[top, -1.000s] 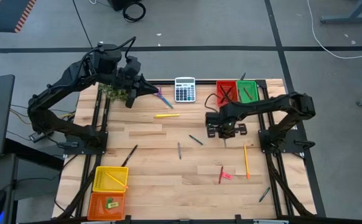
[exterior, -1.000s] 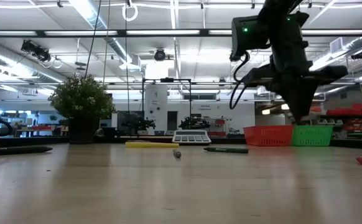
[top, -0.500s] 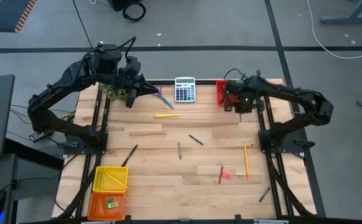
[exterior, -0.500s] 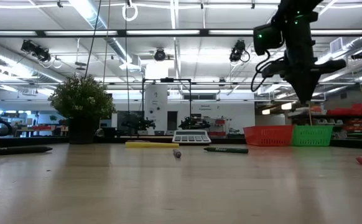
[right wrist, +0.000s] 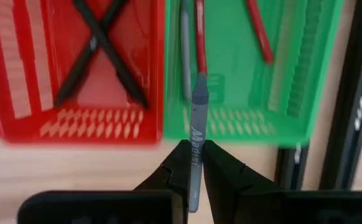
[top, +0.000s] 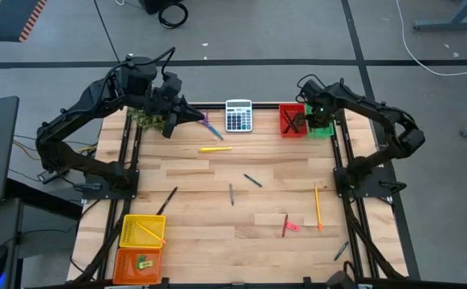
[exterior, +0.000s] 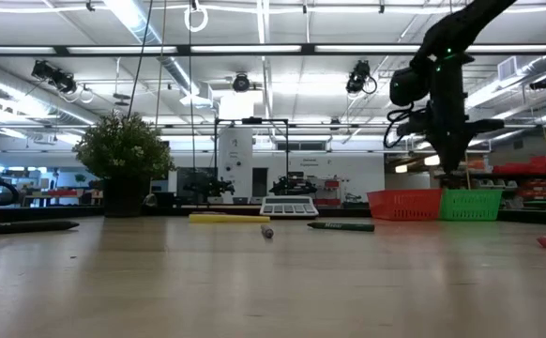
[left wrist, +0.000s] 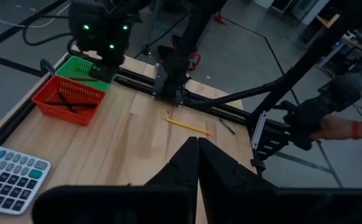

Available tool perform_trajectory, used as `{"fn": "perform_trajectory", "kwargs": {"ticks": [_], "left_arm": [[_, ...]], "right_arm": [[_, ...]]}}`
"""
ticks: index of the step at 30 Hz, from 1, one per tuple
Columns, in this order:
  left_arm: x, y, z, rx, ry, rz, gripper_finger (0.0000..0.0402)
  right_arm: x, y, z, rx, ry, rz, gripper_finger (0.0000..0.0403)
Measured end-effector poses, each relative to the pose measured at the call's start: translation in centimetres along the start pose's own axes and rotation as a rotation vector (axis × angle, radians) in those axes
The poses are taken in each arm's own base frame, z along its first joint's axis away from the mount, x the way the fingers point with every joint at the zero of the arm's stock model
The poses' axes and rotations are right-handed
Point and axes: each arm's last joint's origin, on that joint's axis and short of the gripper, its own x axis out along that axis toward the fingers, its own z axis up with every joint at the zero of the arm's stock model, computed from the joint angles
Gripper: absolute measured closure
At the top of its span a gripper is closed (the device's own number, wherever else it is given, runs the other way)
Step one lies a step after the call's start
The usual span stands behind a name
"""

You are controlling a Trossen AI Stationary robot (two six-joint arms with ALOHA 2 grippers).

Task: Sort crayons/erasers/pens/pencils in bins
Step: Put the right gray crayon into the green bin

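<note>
Two grippers show in the high view: the right gripper (top: 317, 115) hangs over the green bin (top: 323, 127) at upper right; the left gripper (top: 187, 114), pressed together and empty, waits at upper left. Low view: the right gripper sits above the bin at right. Right wrist view: its fingers (right wrist: 175, 167) pinch a grey crayon (right wrist: 196, 134) over the bin's near wall; best move further in before letting go.
</note>
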Motion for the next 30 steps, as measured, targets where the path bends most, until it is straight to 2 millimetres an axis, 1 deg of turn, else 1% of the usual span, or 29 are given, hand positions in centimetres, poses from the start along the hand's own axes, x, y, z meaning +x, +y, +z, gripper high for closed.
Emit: {"fn": "perform_trajectory", "kwargs": {"ticks": [6,10,14,18,24,30], "left_arm": [[0.0,0.0,0.0,-0.033,-0.004,0.0,0.0378],[0.0,0.0,0.0,-0.033,-0.004,0.0,0.0383],[0.0,0.0,0.1,-0.029,-0.012,-0.002,0.0387],[0.0,0.0,0.2,-0.042,-0.022,-0.004,0.0385],[0.0,0.0,0.2,-0.066,-0.022,-0.004,0.038],[0.0,0.0,0.2,-0.076,-0.022,-0.004,0.0387]], "right_arm": [[1.6,-0.7,2.5,-0.001,-0.035,0.013,0.0361],[2.6,-1.1,3.4,-0.022,-0.021,-0.003,0.0361],[3.1,-0.5,4.3,-0.076,-0.021,-0.02,0.0361],[3.2,-0.2,5.3,-0.079,-0.029,-0.04,0.0361],[4.0,0.0,5.6,-0.099,-0.016,-0.098,0.0361],[5.5,0.2,5.7,-0.144,0.047,-0.138,0.0361]]}}
